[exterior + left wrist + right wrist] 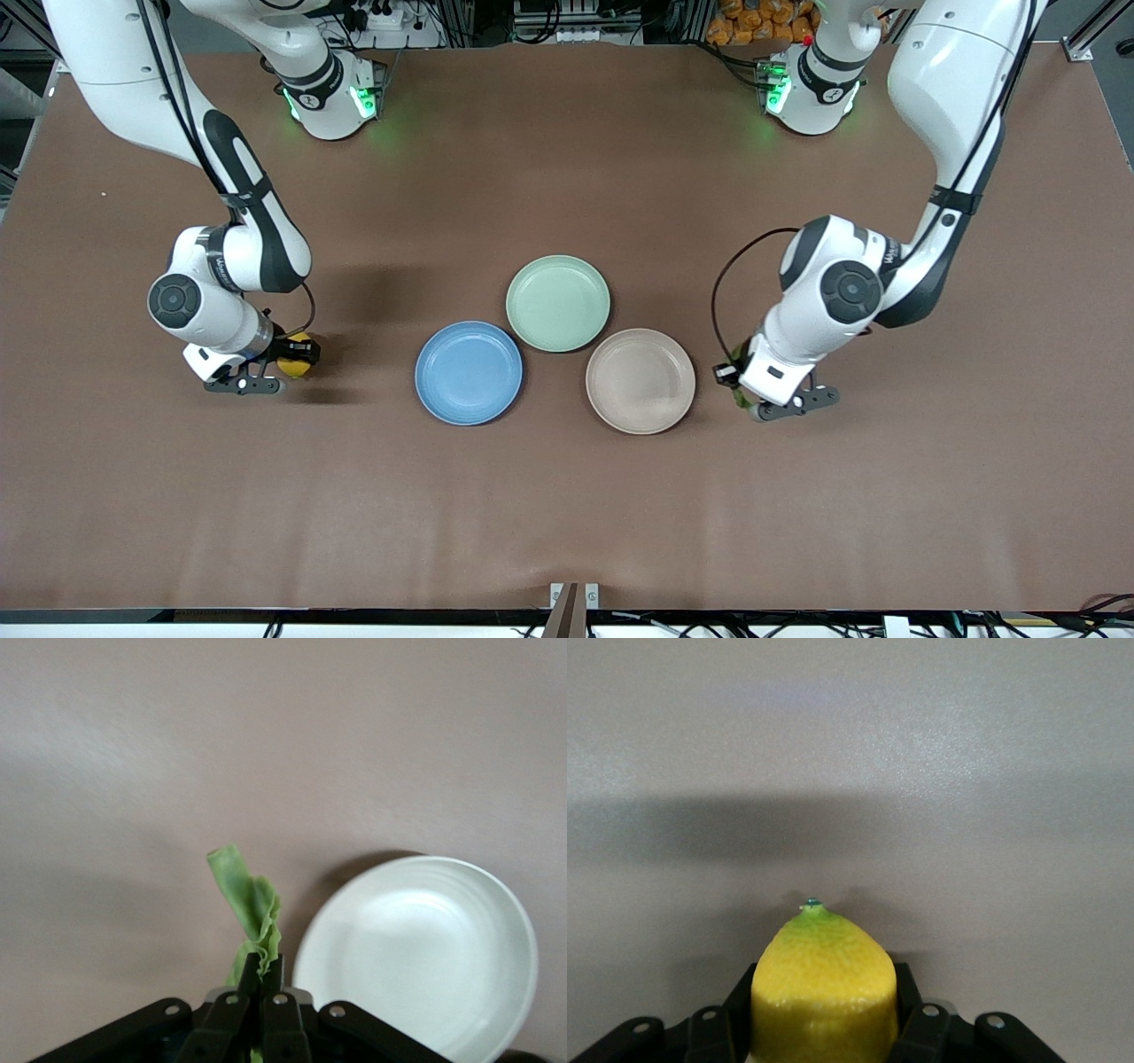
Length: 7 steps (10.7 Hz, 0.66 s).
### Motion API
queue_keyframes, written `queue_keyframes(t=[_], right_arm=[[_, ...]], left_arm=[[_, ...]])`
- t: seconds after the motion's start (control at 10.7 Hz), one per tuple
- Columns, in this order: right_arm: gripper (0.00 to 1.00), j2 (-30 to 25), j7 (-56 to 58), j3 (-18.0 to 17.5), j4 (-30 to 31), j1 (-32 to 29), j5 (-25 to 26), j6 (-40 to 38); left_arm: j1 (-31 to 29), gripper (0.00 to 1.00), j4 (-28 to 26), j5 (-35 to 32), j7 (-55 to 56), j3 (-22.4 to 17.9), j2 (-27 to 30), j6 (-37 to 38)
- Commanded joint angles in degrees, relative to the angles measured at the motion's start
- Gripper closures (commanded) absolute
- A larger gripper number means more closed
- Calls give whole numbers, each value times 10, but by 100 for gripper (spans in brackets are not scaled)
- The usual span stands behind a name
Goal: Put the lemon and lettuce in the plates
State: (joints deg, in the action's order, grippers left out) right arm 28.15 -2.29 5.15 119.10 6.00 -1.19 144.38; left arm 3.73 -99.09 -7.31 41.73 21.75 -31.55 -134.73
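The right gripper (285,361) clamped the lemon (295,356), at 9 o'clock from the blue plate (469,372). The left gripper (751,400) pinched the lettuce (248,904) beside the beige plate (640,381); that thin, floppy leaf could slip free.

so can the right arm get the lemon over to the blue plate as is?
Probably yes. The right hand is shut on the lemon, and only bare table lies between it and the blue plate. The left hand, holding the lettuce, sits beside the beige plate, out of the way.
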Motion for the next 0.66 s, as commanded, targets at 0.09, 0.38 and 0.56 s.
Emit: queue_keyframes(t=[0.09, 0.38, 0.56], right_arm=[[80, -4, 2, 0, -8, 3, -1, -30], [82, -8, -4, -1, -47, 23, -6, -88], [82, -8, -5, -4, -77, 35, -7, -124]], left_arm=[[35, 100, 28, -5, 55, 7, -25, -4], [73, 100, 29, -7, 119, 6, -41, -41], [87, 100, 29, -8, 141, 5, -56, -59]])
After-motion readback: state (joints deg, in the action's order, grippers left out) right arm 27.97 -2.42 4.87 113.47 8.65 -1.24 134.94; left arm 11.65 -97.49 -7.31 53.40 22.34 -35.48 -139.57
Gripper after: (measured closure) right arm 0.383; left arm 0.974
